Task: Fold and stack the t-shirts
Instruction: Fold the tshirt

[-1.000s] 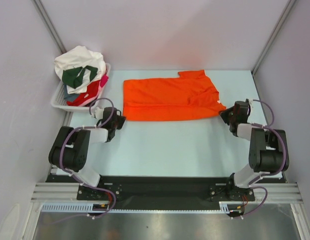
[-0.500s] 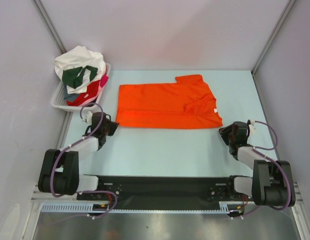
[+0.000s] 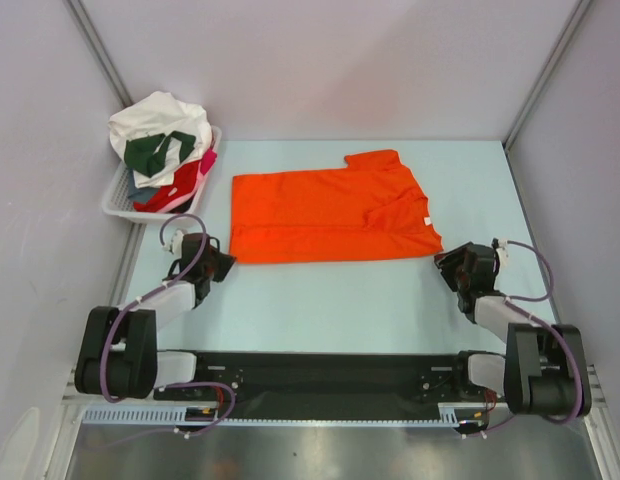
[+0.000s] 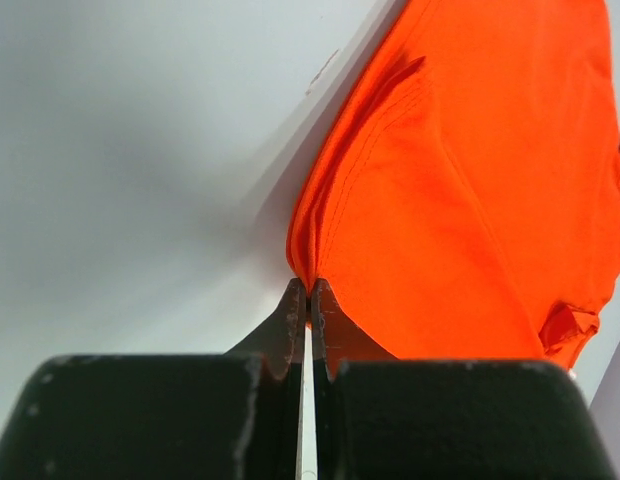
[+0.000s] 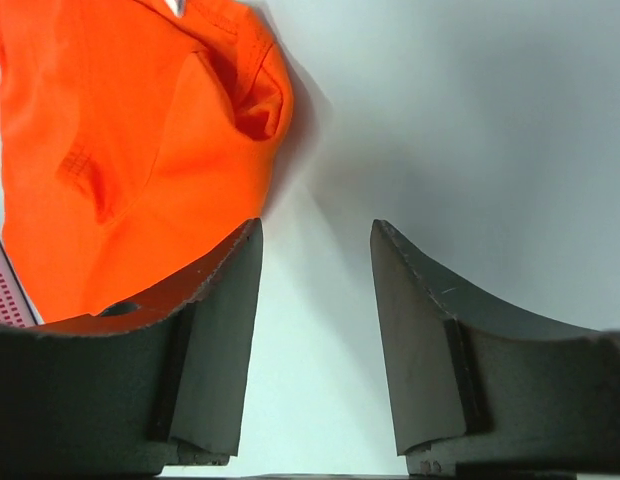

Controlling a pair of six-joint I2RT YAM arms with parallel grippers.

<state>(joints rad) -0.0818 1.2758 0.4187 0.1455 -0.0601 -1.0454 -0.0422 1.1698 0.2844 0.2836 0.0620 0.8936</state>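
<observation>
The bright orange t-shirt (image 3: 330,215) lies folded flat on the pale blue table, a sleeve and the collar at its right end. My left gripper (image 3: 227,260) is shut on the shirt's near left corner, and the left wrist view shows the fabric (image 4: 460,200) pinched between the tips of the left gripper (image 4: 309,292). My right gripper (image 3: 443,262) stands open just off the shirt's near right corner; in the right wrist view the right gripper (image 5: 316,232) holds nothing, and the orange cloth (image 5: 120,150) lies to its left. More t-shirts (image 3: 160,145), white, dark green, red and pink, are heaped in the basket.
A white slatted basket (image 3: 118,205) stands at the table's back left corner, just beyond my left arm. Grey walls close in the table on the left, back and right. The arms' black base rail (image 3: 320,375) runs along the near edge.
Both arms have drawn back toward the near edge, pulling the orange shirt nearer and to the left. The right gripper has opened and let go of the shirt's right corner; the left keeps its hold.
</observation>
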